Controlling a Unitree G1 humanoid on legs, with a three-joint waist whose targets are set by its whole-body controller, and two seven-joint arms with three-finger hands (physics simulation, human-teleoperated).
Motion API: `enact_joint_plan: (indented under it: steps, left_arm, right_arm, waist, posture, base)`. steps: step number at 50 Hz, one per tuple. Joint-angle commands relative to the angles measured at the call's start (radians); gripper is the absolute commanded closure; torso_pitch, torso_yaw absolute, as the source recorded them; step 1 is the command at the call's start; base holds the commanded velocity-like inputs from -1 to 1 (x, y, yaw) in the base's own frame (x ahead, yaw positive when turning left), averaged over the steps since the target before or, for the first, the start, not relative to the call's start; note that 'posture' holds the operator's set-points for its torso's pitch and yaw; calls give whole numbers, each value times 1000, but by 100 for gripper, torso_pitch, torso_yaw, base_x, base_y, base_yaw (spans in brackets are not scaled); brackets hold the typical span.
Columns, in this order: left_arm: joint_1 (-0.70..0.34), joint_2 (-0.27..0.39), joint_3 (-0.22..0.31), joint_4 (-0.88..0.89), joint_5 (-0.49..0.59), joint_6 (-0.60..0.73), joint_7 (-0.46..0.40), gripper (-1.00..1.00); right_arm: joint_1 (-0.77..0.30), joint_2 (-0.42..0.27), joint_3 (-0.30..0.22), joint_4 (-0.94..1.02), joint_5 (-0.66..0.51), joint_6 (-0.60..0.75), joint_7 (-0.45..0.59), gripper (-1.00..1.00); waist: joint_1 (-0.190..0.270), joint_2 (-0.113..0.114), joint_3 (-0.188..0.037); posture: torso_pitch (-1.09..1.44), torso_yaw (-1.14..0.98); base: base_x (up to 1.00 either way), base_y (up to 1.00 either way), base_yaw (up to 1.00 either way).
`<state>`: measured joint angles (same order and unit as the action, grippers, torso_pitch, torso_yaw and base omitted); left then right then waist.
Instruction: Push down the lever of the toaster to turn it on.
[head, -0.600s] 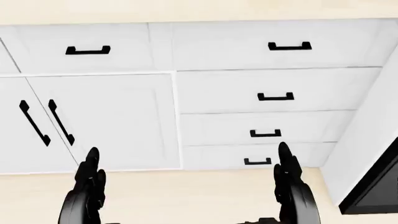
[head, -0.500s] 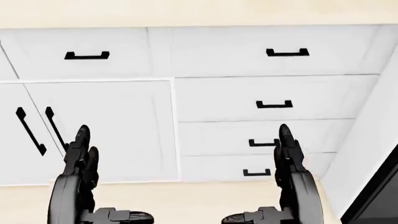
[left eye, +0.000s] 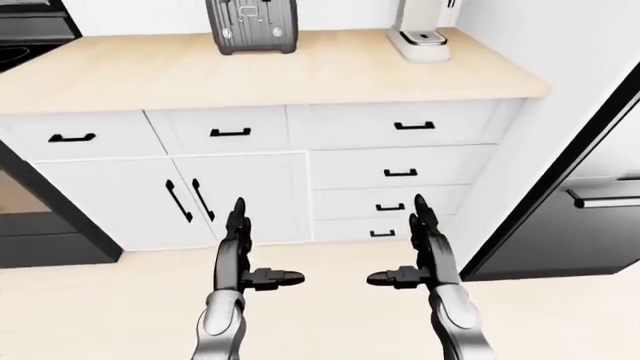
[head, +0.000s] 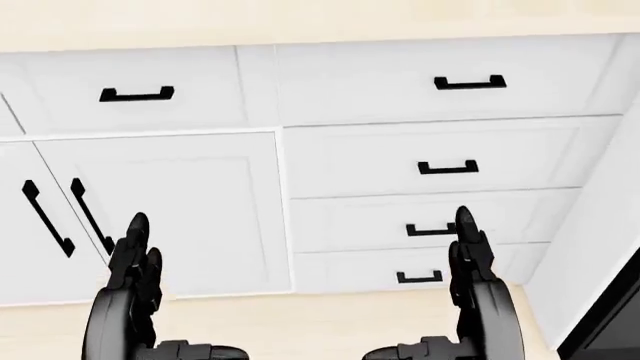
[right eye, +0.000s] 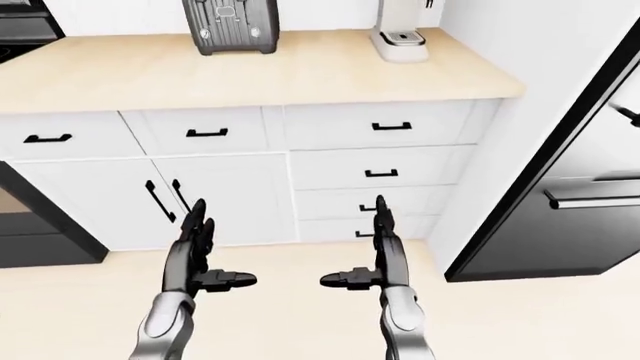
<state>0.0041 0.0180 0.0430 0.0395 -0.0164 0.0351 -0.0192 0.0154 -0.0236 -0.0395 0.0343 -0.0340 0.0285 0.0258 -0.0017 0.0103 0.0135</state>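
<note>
Now | toaster (left eye: 251, 25) dark grey, upright on counter (left eye: 330, 75) | left hand (left eye: 238, 251), right hand (left eye: 425, 247) fingers spread, empty

A pale wood tabletop (left eye: 330, 75) runs along the top of the left-eye view above white drawers and cupboard doors. A dark grey toaster (left eye: 251, 25) stands on it, well clear of the near edge (its top is cut off by the view's upper border). To the right of the toaster, also on the tabletop, sits a white appliance (left eye: 420, 34) with a grey base tray, near the white wall that closes the tabletop's right end.
</note>
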Motion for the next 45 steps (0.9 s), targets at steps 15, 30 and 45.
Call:
enact_joint_plan:
  steps: [15,30,45]
  left_arm:
    - [-24,6,5,-4,8,-55,2,-100]
    - [-23,7,6,8,10,-68,1,-100]
    - [-21,6,4,-11,16,-54,6,-100]
  right_arm:
    - [-14,0,3,-47,-1,-22,6,-100]
    - [-13,0,3,-44,0,-24,9,-100]
    - [-9,1,7,-47,-5,-20,15,-100]
  waist:
    - [4,2,3]
    - [-9,-45,3]
    - [1,-9,6]
  posture:
    - [0,0]
    - [0,0]
    - [0,0]
  base:
    - [0,27,0]
    - [0,27,0]
    - [0,27,0]
